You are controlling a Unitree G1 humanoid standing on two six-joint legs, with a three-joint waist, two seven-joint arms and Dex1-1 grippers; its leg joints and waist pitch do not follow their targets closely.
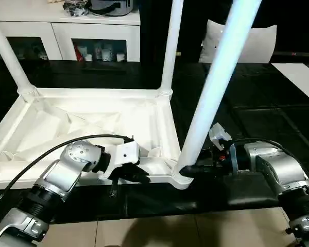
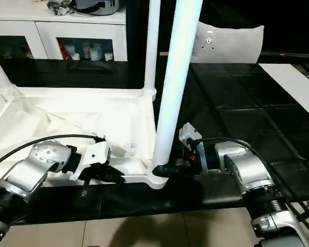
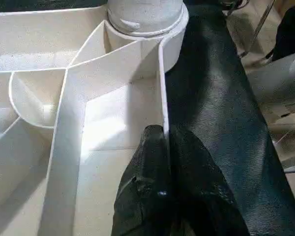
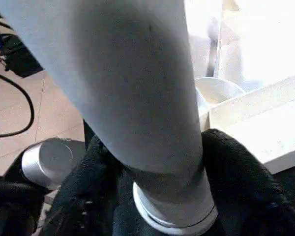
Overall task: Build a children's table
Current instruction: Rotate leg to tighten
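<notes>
The white tabletop (image 1: 82,118) lies upside down on a black mat, ribbed underside up. Two legs stand in its far sockets, one at the far left (image 1: 7,51) and one at the far right (image 1: 171,46). A third leg (image 1: 216,87) rises tilted from the near right corner socket (image 1: 181,177). My right gripper (image 1: 188,170) holds that leg just above the socket, and a finger (image 4: 236,167) presses on each side of it. My left gripper (image 1: 136,175) is shut on the tabletop's thin near rim (image 3: 161,88), a little left of that socket.
A white cabinet (image 1: 67,31) with shelves of small items stands at the back. A white cushion (image 1: 247,43) leans behind the tilted leg. The black mat (image 1: 247,118) stretches to the right, with a white board (image 1: 298,72) at its far right. Tiled floor (image 1: 170,231) lies in front.
</notes>
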